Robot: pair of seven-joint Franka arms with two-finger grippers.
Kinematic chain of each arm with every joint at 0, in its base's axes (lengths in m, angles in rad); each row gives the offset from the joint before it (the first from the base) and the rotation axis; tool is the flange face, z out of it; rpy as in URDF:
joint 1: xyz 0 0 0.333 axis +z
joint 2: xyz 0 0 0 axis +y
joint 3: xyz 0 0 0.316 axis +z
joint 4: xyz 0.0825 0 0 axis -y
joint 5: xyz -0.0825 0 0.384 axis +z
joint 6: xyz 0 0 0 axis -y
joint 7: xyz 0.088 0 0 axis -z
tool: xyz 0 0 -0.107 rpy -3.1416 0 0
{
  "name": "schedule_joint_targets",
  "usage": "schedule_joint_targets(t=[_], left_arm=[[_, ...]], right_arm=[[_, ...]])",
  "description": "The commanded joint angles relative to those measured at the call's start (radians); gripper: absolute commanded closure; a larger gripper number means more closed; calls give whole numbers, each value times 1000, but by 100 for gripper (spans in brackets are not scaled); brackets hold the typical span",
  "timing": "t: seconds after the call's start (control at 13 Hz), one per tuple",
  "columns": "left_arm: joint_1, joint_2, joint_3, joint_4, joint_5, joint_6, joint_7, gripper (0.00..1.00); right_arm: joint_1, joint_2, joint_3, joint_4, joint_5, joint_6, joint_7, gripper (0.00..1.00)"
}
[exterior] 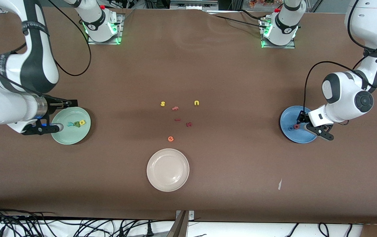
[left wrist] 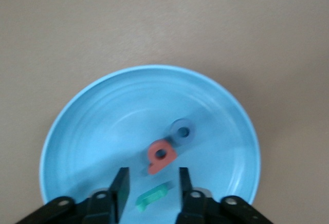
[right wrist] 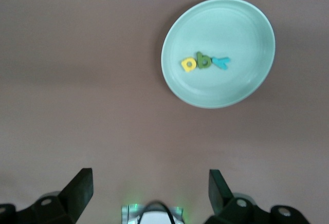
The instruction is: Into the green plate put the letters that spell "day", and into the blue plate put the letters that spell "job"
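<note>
Foam letters [right wrist: 204,61] lie in smooth round green plate [right wrist: 241,21]

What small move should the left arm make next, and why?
Probably lift the left gripper straight up off the blue plate. Its fingers stand apart and hold nothing, and the pink b, blue o and teal j all lie in the plate. The day letters already lie in the green plate, with the right gripper open beside it.
</note>
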Motion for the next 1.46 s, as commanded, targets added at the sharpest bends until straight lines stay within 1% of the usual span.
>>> schedule_joint_targets(t=[0.0,0.15,0.23,0.31,0.39,0.46,0.54,0.77,0.85,1.08,1.16,1.23,1.39], left_arm=[[8,-11,-3,-8,28,-3,1,0],[8,-25,-4,-20,29,-3,1,0],[9,-57,-4,-50,29,-6,0,0],[9,-81,-4,-61,28,-5,1,0],[8,-126,-6,-64,25,-5,1,0],[8,-172,-9,-63,25,-9,7,0],[8,-224,-9,-63,25,-21,8,0],[-6,-368,-7,-38,23,-151,-2,0],[-8,-397,-7,10,23,-229,-2,0],[-23,-408,-15,266,31,-554,-78,0],[-26,-408,-18,344,49,-649,-109,0],[-44,-408,-24,423,80,-732,-146,0],[-84,-407,-44,536,143,-869,-253,0]], right_arm=[[4,-6,0,85,18,-102,-14,1],[-2,-50,0,69,62,-96,26,0],[-4,-85,0,34,73,-84,58,0],[-11,-136,27,-18,73,-55,60,0],[-42,-194,79,-72,64,0,52,0],[-80,-246,107,-129,68,43,34,0],[-85,-282,111,-167,70,69,23,0],[-102,-363,111,-185,56,65,35,0],[-120,-381,111,-186,56,60,35,0],[-155,-411,111,-188,54,50,35,0],[-159,-417,111,-194,51,51,37,0],[-159,-417,111,-197,29,60,37,0],[-156,-415,119,-197,-11,77,40,0]])
